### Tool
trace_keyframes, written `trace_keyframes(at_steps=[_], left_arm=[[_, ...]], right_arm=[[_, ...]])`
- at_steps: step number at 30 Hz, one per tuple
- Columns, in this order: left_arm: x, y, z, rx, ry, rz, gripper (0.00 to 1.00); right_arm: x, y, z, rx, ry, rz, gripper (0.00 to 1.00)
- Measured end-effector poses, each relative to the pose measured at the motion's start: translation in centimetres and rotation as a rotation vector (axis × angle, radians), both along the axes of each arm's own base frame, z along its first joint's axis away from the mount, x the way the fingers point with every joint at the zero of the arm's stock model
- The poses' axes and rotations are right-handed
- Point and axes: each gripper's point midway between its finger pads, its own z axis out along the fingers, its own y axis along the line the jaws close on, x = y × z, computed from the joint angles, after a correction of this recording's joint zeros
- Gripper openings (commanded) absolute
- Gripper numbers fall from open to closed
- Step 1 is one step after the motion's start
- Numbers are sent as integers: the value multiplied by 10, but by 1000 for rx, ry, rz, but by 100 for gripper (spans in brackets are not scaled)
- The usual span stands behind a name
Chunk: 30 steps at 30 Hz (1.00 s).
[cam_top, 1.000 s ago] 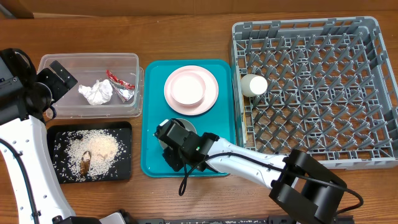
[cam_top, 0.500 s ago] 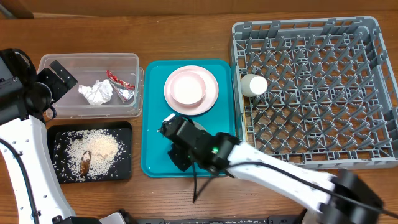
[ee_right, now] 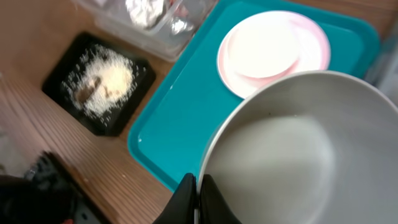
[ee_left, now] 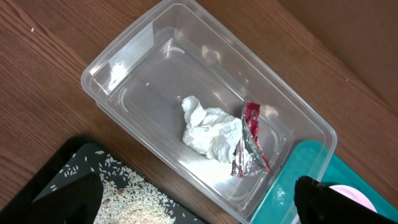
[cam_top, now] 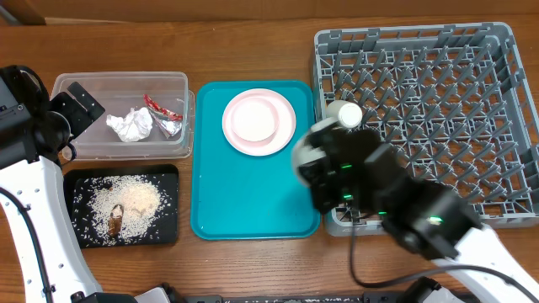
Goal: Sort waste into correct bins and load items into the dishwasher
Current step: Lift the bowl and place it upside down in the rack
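Since a second ago the white bowl (ee_right: 298, 155) has left the near end of the teal tray (cam_top: 219, 194) and swung to that tray's right edge, its rim pinched by the right gripper (ee_right: 198, 198). Step in hand, as I judge it: loading it into the dish rack (cam_top: 505, 50) right of the tray, where the cup (cam_top: 345, 114) lies. Next it needs a free slot among the pegs, clear of that cup. Left of the tray, the left gripper (ee_left: 199, 208) hangs spread over the clear tub (ee_left: 112, 68).

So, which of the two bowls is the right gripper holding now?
The white bowl: the right gripper is shut on its rim. The pale pink bowl sits on the pink plate on the teal tray.
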Motion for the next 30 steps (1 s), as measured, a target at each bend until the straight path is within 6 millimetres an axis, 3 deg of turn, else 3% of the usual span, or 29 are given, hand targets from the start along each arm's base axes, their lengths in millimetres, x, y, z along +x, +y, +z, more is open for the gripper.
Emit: trace_keyframes(at_steps=[6,9,20,30], left_arm=[[0,0,0,0,0,0,100],[0,0,0,0,0,0,100],[0,0,0,0,0,0,100],[0,0,0,0,0,0,100]], right_arm=[[6,-54,18,113,59,-85,4],[5,-67,15,163,122,-77,4],[9,-79,26,494,290,90,4],[42,-89,-12,610,429,112,4]])
